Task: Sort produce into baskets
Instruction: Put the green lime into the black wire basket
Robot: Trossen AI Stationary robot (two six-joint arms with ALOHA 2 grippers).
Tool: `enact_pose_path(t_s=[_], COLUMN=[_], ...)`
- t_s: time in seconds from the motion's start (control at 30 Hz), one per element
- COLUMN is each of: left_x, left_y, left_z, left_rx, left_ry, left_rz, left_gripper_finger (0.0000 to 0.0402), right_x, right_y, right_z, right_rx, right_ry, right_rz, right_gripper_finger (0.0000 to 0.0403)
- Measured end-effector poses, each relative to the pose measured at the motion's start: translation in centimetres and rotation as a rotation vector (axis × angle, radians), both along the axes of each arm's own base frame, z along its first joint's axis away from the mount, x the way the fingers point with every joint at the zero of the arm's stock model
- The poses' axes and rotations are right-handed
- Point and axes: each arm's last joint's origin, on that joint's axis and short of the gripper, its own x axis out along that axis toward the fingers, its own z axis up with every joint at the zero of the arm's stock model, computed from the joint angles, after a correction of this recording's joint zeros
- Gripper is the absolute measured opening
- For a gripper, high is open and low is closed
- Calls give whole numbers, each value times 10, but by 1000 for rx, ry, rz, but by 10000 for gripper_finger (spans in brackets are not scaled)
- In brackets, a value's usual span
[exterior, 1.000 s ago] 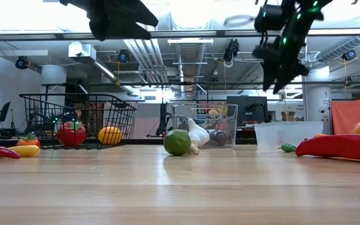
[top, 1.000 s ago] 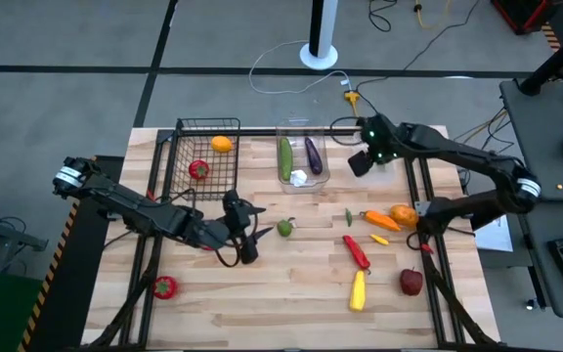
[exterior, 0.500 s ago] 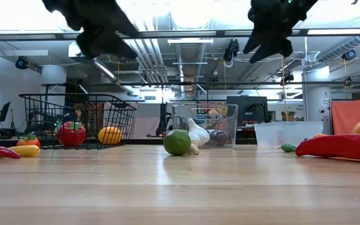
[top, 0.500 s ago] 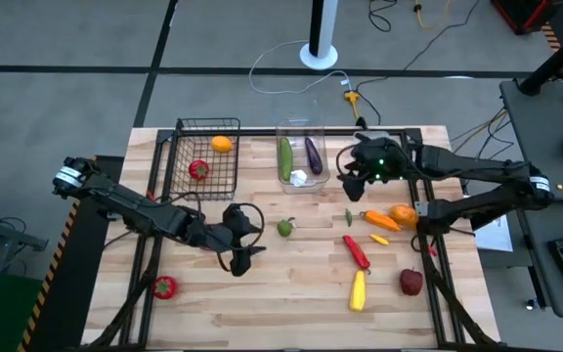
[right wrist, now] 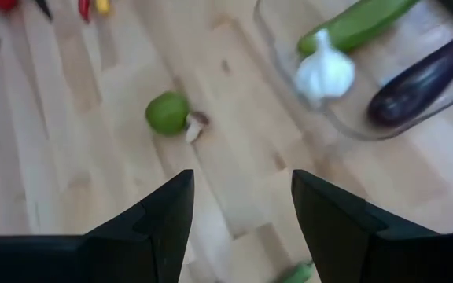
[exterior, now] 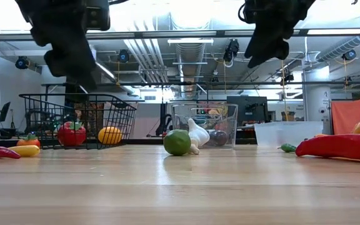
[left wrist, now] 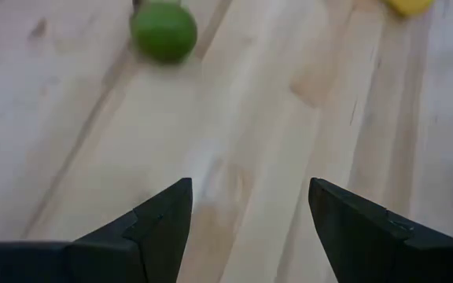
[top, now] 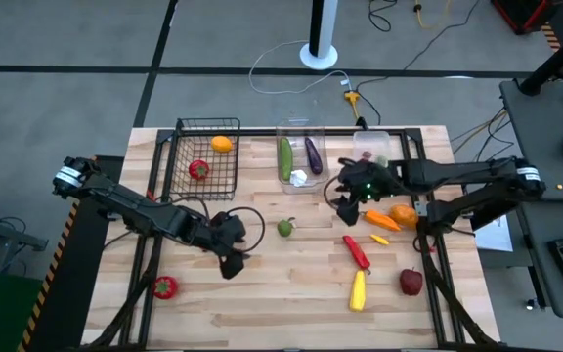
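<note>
You're between picks: both grippers, left (top: 231, 262) and right (top: 345, 200), are hovering mid-table, fingers apart, carrying nothing. Lime (top: 285, 228) is lying between them near the table's centre; grab it next, then bin (top: 323, 171).

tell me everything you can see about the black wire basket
The black wire basket is a rectangular box of thin dark wire mesh, open at the top, standing upright at the far left corner of the wooden table. It looks like coated metal. Inside lie a red tomato-like fruit and a small orange fruit, resting apart on its mesh floor. Beside it stands the clear bin holding long vegetables; they do not touch. Neither claw touches the basket.
</note>
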Motion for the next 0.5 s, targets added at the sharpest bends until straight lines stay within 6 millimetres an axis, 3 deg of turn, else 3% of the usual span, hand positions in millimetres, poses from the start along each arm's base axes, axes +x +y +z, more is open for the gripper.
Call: enact_pose_path(t_s=[0.23, 0.5], left_x=[2, 31], left_y=[0, -4], left_z=[-2, -19], left_rx=[51, 418], left_ry=[-5, -134], left_rz=[-8, -79], left_gripper_finger=[237, 237], right_x=[13, 21], right_y=[18, 29], right_z=[-17, -30], right_rx=[55, 41], right_ry=[71, 129], right_rz=[8, 49], right_gripper_finger=[206, 206])
